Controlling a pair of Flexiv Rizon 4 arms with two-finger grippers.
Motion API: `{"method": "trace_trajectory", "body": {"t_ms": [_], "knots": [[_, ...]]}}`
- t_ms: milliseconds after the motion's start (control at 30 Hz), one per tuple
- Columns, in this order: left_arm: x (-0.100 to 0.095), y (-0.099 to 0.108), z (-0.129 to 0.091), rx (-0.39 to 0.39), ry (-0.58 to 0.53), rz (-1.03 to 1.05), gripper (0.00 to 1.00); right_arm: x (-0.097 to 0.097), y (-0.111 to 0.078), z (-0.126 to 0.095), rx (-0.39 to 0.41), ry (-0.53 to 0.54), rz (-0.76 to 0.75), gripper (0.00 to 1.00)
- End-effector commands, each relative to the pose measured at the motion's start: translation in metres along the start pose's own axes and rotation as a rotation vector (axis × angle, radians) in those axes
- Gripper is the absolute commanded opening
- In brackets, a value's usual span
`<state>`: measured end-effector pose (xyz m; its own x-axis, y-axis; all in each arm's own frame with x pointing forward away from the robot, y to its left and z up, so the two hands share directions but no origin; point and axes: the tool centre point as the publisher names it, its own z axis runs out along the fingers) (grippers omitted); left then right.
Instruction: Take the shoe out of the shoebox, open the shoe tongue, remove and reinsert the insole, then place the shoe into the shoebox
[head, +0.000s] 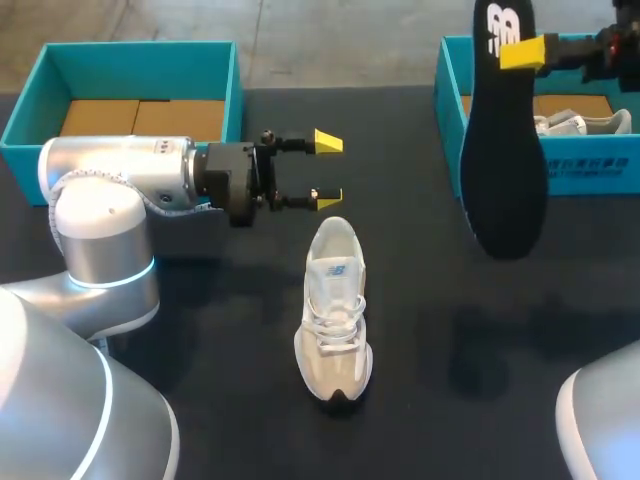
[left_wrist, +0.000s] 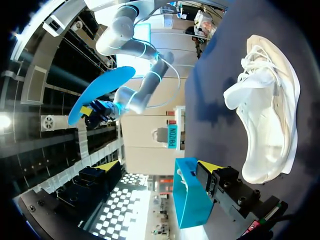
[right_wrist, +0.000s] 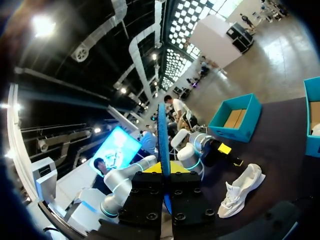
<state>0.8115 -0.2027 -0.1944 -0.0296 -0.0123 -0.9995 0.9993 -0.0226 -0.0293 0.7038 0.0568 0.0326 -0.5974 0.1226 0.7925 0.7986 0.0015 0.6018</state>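
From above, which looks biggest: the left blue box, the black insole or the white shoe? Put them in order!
1. left blue box
2. black insole, held up nearer the camera, so it may look bigger than it is
3. white shoe

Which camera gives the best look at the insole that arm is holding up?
The head view: the insole hangs face-on, most of its black top visible, held by the right gripper. The left wrist view shows its blue underside, small and far off. The right wrist view sees only its thin edge between the fingers.
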Motion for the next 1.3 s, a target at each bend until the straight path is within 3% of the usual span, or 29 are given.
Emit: {"method": "trace_trajectory", "body": {"t_ms": [33,300,900,1100,1300], "knots": [[0.001,-0.001,0.002,-0.004,-0.001,0.002,1.0,-0.023,0.013,0.009,0.053,0.028,0.017,0.0],[0.001,-0.001,0.002,-0.004,-0.001,0.002,1.0,-0.064,0.029,0.016,0.051,0.027,0.048,0.0],[0.001,-0.001,0.002,-0.004,-0.001,0.002,1.0,-0.064,0.029,0.016,0.051,0.027,0.048,0.0],[0.001,-0.001,0.002,-0.004,-0.001,0.002,1.0,-0.11,0.058,0.034,0.071,0.007,0.064,0.0],[0.001,-0.001,0.002,-0.004,-0.001,0.002,1.0,-0.154,0.07,0.04,0.08,0.04,0.141,0.0]]}}
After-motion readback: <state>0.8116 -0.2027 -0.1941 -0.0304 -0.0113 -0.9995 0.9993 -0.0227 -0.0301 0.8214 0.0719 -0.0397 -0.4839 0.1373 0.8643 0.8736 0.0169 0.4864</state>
